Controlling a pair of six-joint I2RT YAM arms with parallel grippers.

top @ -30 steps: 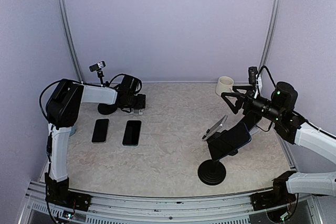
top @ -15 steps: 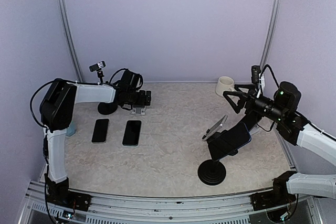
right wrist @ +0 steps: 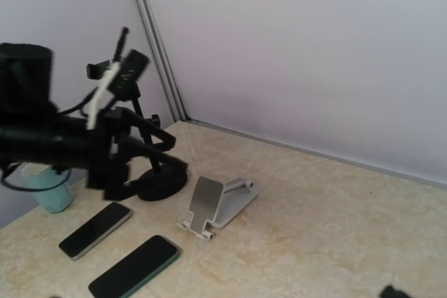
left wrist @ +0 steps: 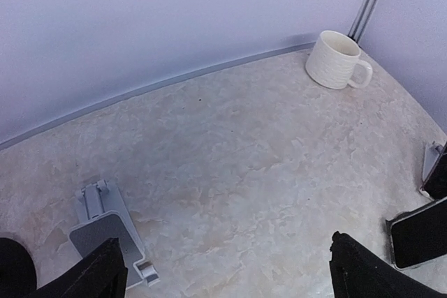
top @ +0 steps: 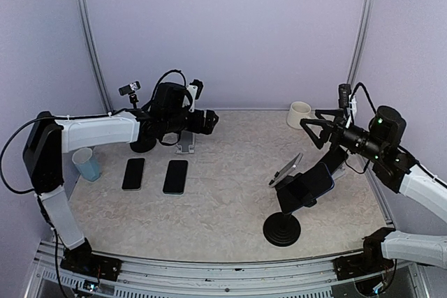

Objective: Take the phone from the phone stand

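Note:
A dark phone (top: 316,182) sits clamped in the black phone stand (top: 281,229) with a round base at the right front; its edge shows in the left wrist view (left wrist: 419,234). My right gripper (top: 309,135) hangs open above and just behind it, holding nothing. My left gripper (top: 211,122) is open in the air over a small silver folding stand (top: 185,146), which is empty (right wrist: 213,204). Its two black fingertips (left wrist: 105,270) stand wide apart with only bare table between them. Two other phones (top: 133,173) (top: 175,176) lie flat at the left.
A white mug (top: 299,114) stands at the back right and a blue cup (top: 86,164) at the far left. A black tripod (top: 142,143) with a small device on top stands at the back left. A silver plate (top: 286,169) leans beside the clamped phone.
My left gripper has opened wide, risen and swung right, away from the silver folding stand. The right gripper has drifted slightly right. The phones have not moved.

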